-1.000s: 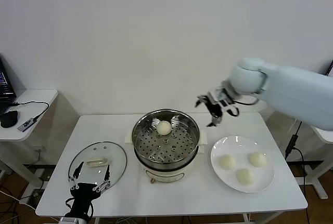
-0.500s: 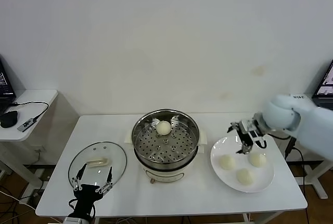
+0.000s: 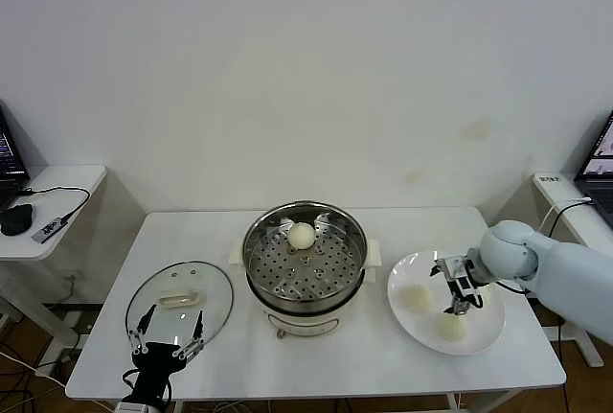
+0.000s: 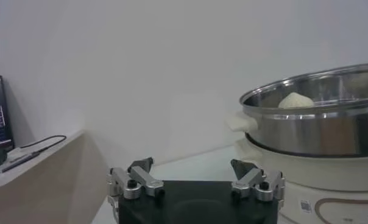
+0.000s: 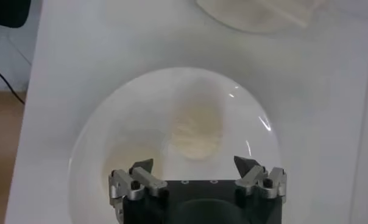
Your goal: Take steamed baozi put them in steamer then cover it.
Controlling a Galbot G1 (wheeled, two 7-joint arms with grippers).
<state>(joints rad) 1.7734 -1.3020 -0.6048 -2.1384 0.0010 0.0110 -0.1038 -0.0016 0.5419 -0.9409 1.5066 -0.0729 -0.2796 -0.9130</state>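
Holding one baozi, the steamer; others on plate under right end effector, fingers apart.

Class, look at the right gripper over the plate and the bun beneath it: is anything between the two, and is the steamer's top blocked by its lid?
Nothing visible does. The right gripper hangs open over the white plate, with a baozi showing bare between its jaws. The steamer stands uncovered; the glass lid lies on the table beside it.

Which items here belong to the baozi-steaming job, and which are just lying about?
Job: baozi on white plate, one baozi in steamer, steamer, glass lid, right end effector.
Lying about: side table with cable, laptop.
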